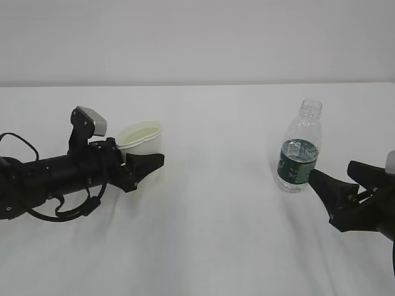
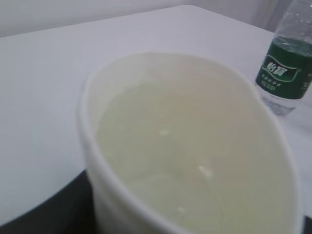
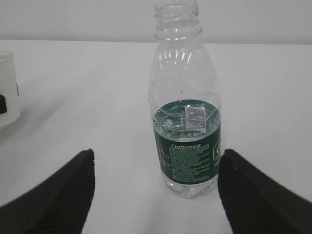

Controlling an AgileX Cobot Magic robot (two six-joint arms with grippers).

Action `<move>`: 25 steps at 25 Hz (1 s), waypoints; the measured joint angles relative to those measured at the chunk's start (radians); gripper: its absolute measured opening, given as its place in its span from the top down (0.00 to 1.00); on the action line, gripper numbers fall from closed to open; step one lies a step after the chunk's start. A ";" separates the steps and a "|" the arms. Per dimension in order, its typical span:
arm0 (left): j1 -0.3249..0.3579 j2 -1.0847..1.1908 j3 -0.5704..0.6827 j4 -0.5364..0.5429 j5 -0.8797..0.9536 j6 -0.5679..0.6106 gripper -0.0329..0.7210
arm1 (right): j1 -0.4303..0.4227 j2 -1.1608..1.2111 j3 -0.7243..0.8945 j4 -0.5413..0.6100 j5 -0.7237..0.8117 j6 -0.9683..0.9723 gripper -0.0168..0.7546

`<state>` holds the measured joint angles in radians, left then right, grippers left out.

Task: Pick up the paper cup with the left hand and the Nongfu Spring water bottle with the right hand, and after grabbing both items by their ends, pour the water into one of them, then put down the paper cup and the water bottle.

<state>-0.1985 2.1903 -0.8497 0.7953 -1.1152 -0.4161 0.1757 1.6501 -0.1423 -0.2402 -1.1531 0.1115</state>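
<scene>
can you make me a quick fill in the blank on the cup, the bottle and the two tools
1. The paper cup sits between the fingers of the ____ tool.
2. The water bottle has no ____ on its neck.
3. The bottle's label band is dark ____.
4. The right tool is ____, its fingers apart from the bottle.

Missing words: left; cap; green; open

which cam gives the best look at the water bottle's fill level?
Right wrist view: the water bottle stands centred and close, with the waterline visible at the top of the green label. The exterior view shows the whole bottle, but small. The left wrist view catches only its lower part at the right edge.
</scene>
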 joint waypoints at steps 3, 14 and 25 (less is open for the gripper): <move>0.000 0.000 0.032 -0.061 -0.002 0.038 0.39 | 0.000 0.000 0.000 0.000 0.000 0.000 0.22; 0.000 -0.017 0.131 -0.280 -0.002 0.158 0.39 | 0.000 0.000 0.000 0.000 0.000 0.001 0.22; 0.000 -0.060 0.202 -0.520 -0.006 0.270 0.39 | 0.000 0.000 0.000 0.000 0.000 0.003 0.22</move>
<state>-0.1985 2.1302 -0.6479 0.2749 -1.1215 -0.1458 0.1757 1.6501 -0.1423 -0.2402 -1.1531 0.1146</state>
